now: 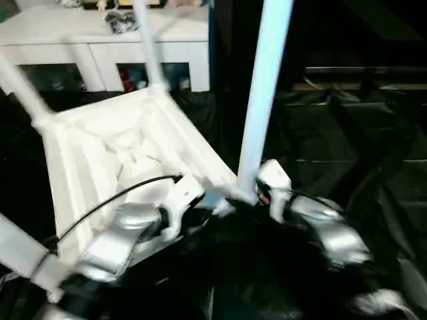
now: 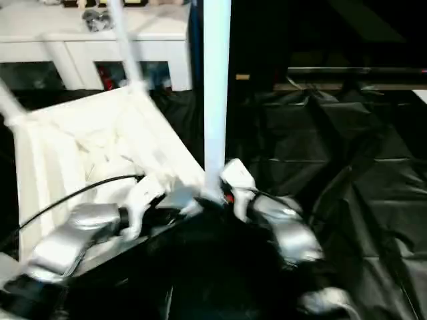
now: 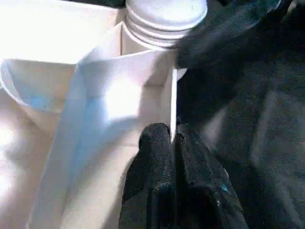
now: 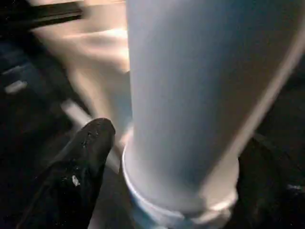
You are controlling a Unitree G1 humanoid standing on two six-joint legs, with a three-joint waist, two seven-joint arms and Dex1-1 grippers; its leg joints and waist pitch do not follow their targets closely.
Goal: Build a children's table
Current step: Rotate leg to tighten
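The white tabletop lies upside down, ribbed underside up, on a black sheet. Three white legs stand in its corners: one at the far corner, one at the left and one at the near left. A fourth leg stands upright at the near right corner. My right gripper is shut around that leg's base, one finger on each side. The leg's ribbed end sits at the corner socket. My left gripper is shut on the tabletop's thin rim wall beside that corner.
A white cabinet with glass doors stands behind the tabletop, small items on top. Crumpled black sheeting covers the ground to the right. A black cable runs over my left forearm.
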